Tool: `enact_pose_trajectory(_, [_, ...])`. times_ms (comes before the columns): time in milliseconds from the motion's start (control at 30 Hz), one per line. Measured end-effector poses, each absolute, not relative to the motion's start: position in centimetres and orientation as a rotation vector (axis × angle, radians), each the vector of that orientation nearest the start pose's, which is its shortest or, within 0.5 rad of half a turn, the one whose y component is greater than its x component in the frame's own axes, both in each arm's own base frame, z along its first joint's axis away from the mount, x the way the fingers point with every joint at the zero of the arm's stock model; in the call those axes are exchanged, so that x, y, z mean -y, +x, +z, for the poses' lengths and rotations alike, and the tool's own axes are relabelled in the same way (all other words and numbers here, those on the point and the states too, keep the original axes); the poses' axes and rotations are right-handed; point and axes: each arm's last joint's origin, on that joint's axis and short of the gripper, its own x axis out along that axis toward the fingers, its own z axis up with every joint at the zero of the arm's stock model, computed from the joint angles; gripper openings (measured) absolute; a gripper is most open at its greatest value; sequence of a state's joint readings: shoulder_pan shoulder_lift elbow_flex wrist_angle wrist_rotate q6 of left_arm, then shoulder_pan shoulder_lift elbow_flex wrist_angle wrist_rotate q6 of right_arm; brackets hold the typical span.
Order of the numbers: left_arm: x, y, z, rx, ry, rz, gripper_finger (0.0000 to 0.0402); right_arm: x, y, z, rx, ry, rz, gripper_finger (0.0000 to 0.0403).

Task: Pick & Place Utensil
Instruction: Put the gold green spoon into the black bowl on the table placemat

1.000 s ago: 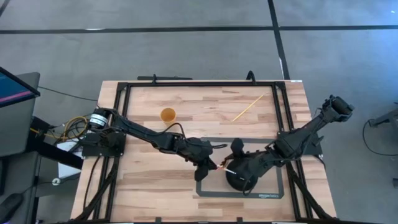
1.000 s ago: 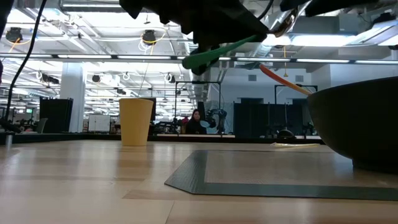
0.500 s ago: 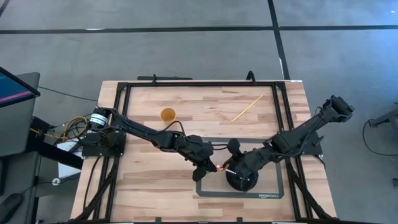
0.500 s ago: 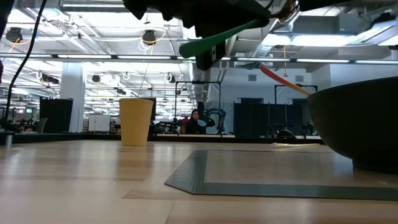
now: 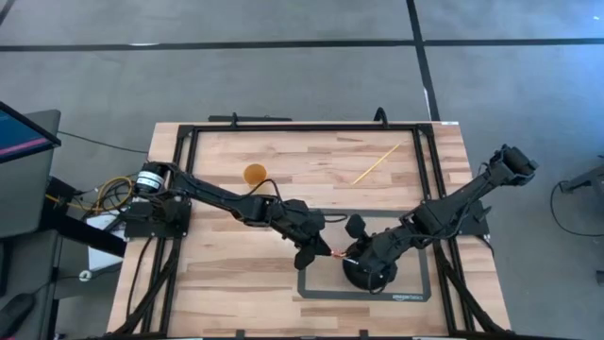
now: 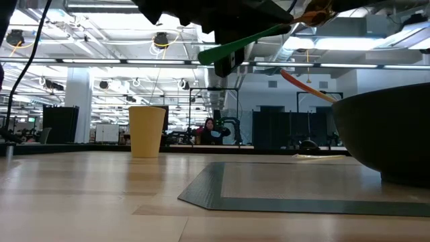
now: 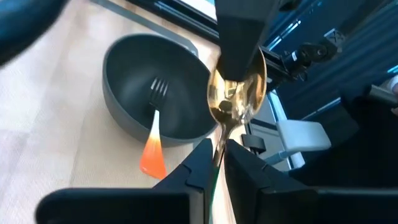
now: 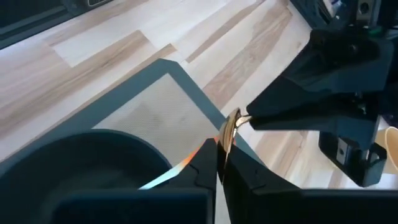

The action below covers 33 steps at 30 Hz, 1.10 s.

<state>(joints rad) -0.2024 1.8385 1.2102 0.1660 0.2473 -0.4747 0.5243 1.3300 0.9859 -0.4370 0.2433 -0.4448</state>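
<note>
Since a second ago, both arms have shifted only slightly above the dark bowl (image 5: 366, 272). From above, the spoon (image 7: 235, 99) is hidden under the grippers. Fingers of the left gripper (image 7: 214, 163) pinch its handle, and the right gripper (image 8: 219, 163) is pressed on the same spoon. An orange-handled fork (image 7: 153, 140) lies inside the bowl. Both arms reach inward over the worktop (image 5: 226, 269).

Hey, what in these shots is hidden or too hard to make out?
- Bowl contents: high view, the right gripper covers them.
- Spoon handle: left wrist view, hidden between that arm's fingers.
- Bowl's far side: low view, cut off by the picture's right edge.
- Stick near the table's back: high view, too small to identify.
</note>
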Motion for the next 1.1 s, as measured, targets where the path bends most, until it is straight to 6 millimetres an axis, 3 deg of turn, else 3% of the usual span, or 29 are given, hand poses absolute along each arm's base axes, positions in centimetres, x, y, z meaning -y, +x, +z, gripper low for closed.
enact_pose_trajectory(333, [8.8,40.1,22.4,-0.496,-0.368,-0.342,0.0089,-13.3,24.4,26.7,-0.655,-0.663,0.418,0.0004])
enact_pose_trajectory(533, [8.7,40.3,22.6,-0.422,-0.125,-0.360,0.0104,-13.9,24.0,26.7,-0.673,-0.569,0.400,0.0002])
enact_pose_trajectory(633, [8.6,40.3,22.6,-0.398,0.001,-0.316,0.0106,-14.6,23.4,26.8,-0.666,-0.574,0.388,0.0002])
enact_pose_trajectory(767, [8.4,40.3,22.8,-0.385,0.033,-0.242,0.0106,-15.6,22.3,26.6,-0.678,-0.643,0.343,0.0001])
enact_pose_trajectory(967, [8.6,39.8,24.4,-0.336,0.058,-0.253,0.0106,-16.5,20.3,26.2,-0.740,-0.647,0.213,0.0001])
enact_pose_trajectory(1100, [9.3,39.1,25.8,-0.287,0.182,-0.225,0.0106,-17.0,19.1,25.9,-0.788,-0.585,0.200,0.0001])
